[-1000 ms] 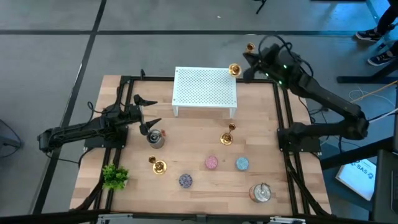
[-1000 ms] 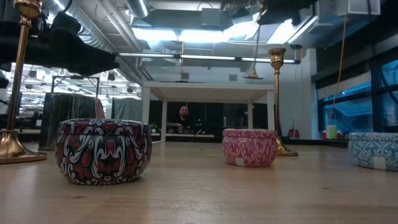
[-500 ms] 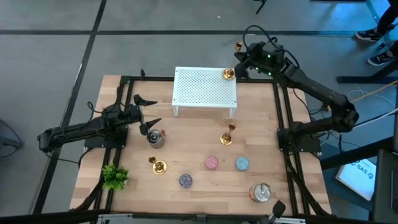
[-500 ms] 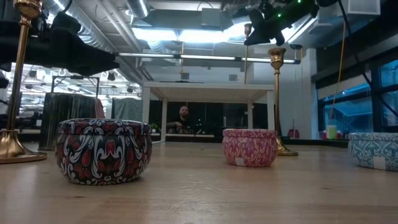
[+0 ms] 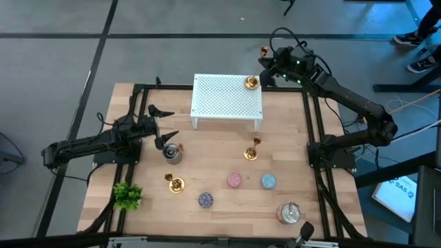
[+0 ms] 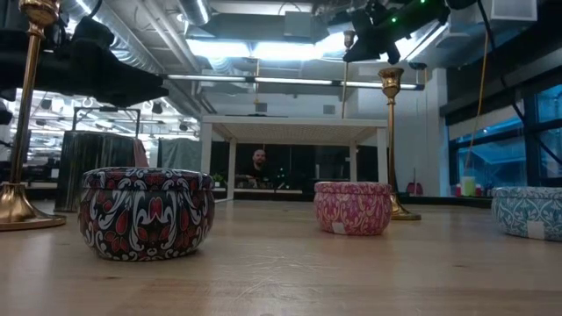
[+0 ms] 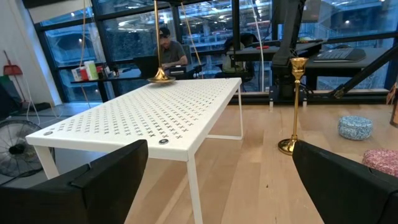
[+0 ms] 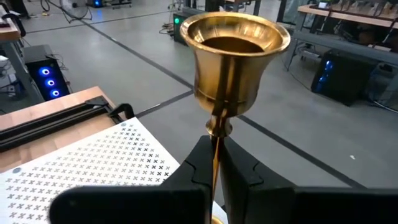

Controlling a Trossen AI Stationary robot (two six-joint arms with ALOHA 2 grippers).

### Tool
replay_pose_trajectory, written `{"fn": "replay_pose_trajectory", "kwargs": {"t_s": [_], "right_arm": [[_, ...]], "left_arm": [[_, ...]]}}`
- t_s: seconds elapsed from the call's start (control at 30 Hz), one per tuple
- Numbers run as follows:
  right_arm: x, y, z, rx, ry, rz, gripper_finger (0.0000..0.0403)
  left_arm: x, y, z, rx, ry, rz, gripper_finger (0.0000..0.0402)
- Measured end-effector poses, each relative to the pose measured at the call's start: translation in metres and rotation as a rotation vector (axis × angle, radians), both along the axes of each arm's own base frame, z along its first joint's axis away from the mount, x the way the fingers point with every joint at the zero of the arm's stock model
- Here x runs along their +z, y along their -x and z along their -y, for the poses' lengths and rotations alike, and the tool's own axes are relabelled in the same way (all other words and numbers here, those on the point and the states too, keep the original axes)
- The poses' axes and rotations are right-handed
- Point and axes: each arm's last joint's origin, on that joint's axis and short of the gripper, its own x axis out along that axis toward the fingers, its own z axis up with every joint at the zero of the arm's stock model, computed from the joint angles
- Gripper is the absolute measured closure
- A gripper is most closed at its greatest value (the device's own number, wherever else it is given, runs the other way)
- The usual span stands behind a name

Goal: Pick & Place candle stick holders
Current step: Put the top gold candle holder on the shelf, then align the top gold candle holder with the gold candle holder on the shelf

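Observation:
My right gripper [image 5: 265, 67] is beyond the table's far right corner, shut on a tall brass candle stick holder [image 8: 233, 56]. That holder's round base [image 5: 252, 83] is at the far right corner of the white perforated rack [image 5: 227, 96] and seems to sit on it [image 7: 160, 78]. A second holder [image 5: 252, 149] stands on its base mid-table, and a third [image 5: 173, 183] stands near the left. My left gripper [image 5: 164, 126] waits open and level at the table's left, touching nothing. My right gripper pinches the holder's thin stem [image 8: 215, 146] just below the cup, between its two fingers [image 8: 249, 174]. The fingers come nearly level from the table's far right and lie across the stem. The holder stands about upright, its base down at the rack's top.
A silver tin [image 5: 172, 153] sits by my left gripper and another [image 5: 289, 213] near the front right. Pink [image 5: 234, 180], blue [image 5: 268, 181] and purple [image 5: 205, 200] round tins lie in front. A small green plant [image 5: 127, 196] stands front left. A person [image 7: 166, 46] sits beyond the table.
My right gripper has carried the holder toward the table's left and a little down, bringing its base from past the rack's right edge onto the rack's far right corner. It has rolled slightly, then kept still.

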Motion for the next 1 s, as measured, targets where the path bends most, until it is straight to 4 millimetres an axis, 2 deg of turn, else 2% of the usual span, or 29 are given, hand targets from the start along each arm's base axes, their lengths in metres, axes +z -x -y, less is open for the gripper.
{"fn": "replay_pose_trajectory", "kwargs": {"t_s": [0.47, 0.6, 1.0], "right_arm": [[-0.007, -0.008, 0.009, 0.014, -0.008, 0.000, 0.0390], [-0.007, -0.008, 0.008, 0.015, -0.005, -0.002, 0.0362], [-0.011, -0.004, 0.005, 0.016, -0.044, -0.042, 0.0241]], "left_arm": [[0.000, 0.000, 0.000, 0.000, 0.000, -0.001, 0.0002], [0.000, 0.000, 0.000, 0.000, 0.000, 0.000, 0.0002], [0.000, 0.000, 0.000, 0.000, 0.000, 0.000, 0.0002]]}}
